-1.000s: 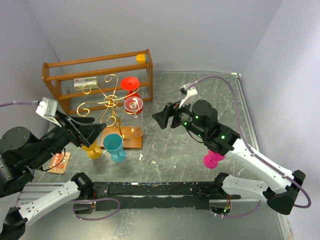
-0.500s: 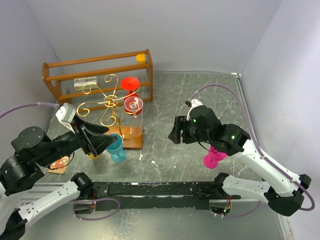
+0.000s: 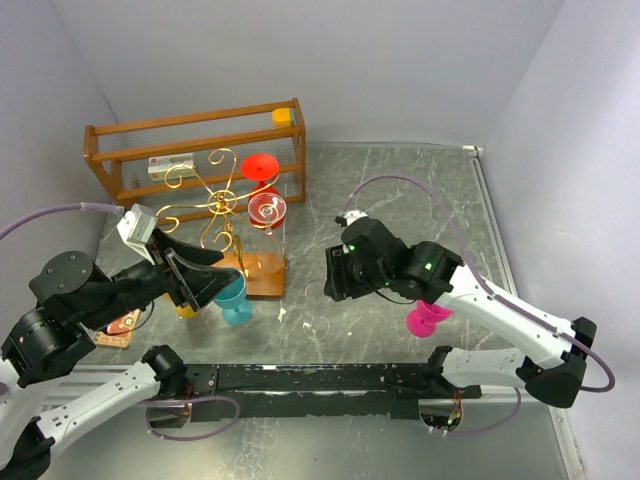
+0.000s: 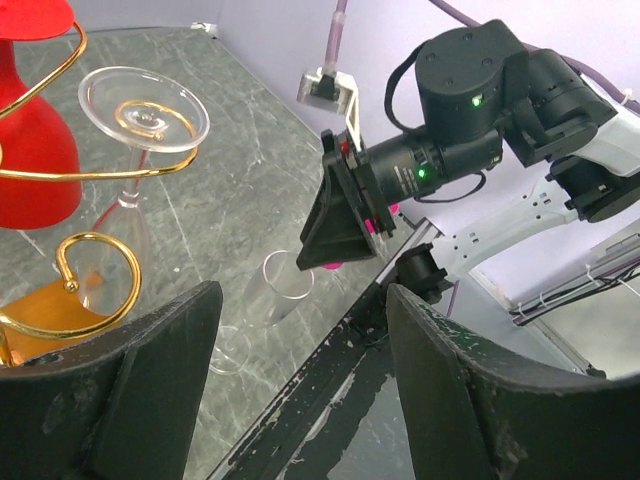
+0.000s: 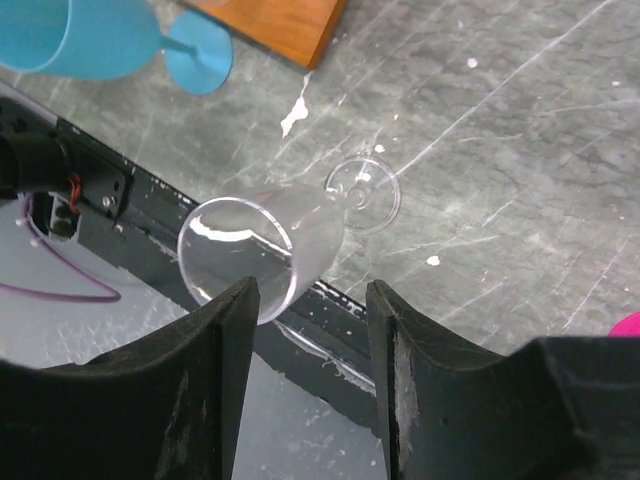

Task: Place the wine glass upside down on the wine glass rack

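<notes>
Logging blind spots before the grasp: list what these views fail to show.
Top external: yellow plastic goblet mostly behind the left gripper; pink plastic goblet partly under the right arm.
Right wrist: teal plastic goblet cut by the top edge.
Left wrist: gold wire wine glass rack cut by the left edge.

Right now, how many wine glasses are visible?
6: red glass and a clear glass hang on the rack; teal glass and yellow glass by its base; second clear glass stands on the table; pink glass behind the right arm. More may be hidden.

Clear wine glass (image 5: 262,250), gold rack (image 3: 221,205)
</notes>
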`<state>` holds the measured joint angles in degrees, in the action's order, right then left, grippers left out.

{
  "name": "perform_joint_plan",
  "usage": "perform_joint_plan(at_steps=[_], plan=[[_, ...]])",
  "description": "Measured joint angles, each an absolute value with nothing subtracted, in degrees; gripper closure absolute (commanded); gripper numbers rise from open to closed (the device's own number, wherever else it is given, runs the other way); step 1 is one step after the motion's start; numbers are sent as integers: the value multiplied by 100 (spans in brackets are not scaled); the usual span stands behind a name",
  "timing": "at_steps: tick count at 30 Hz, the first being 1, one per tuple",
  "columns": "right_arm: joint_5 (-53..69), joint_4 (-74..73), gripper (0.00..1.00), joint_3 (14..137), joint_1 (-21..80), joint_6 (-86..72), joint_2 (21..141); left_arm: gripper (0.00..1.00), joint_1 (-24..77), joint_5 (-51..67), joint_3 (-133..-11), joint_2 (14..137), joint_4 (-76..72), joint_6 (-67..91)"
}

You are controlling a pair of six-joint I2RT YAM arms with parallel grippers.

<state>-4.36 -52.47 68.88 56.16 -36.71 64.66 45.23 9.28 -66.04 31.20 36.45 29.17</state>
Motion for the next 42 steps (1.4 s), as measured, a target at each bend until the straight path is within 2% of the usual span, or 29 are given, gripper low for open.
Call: perform_joint_plan(at_steps=[5, 13, 20, 31, 37, 42], plan=[[-574, -5430, 57, 7085, 5996, -3573, 6737, 21, 4523, 928, -6646, 3218, 3529, 2891], [-1181, -5542, 74, 7247, 6180, -3527, 7293, 21, 4523, 923, -6788, 3369, 3452, 2834], [-1522, -5627, 100, 7397, 6250, -3363, 7601, 20, 4523, 906, -6941, 3415, 3472, 2720], [-2130, -5872, 100, 7819, 6287, -3210, 7675, 19, 4523, 827, -7175, 3518, 3481, 2735], [-2792, -5900, 100, 7968, 6287, -3203, 7214, 21, 4523, 884, -7277, 3747, 3286, 3039], [-3376, -5778, 100, 8029, 6287, -3205, 6698, 22, 4523, 1271, -7881, 4331, 2840, 3225]])
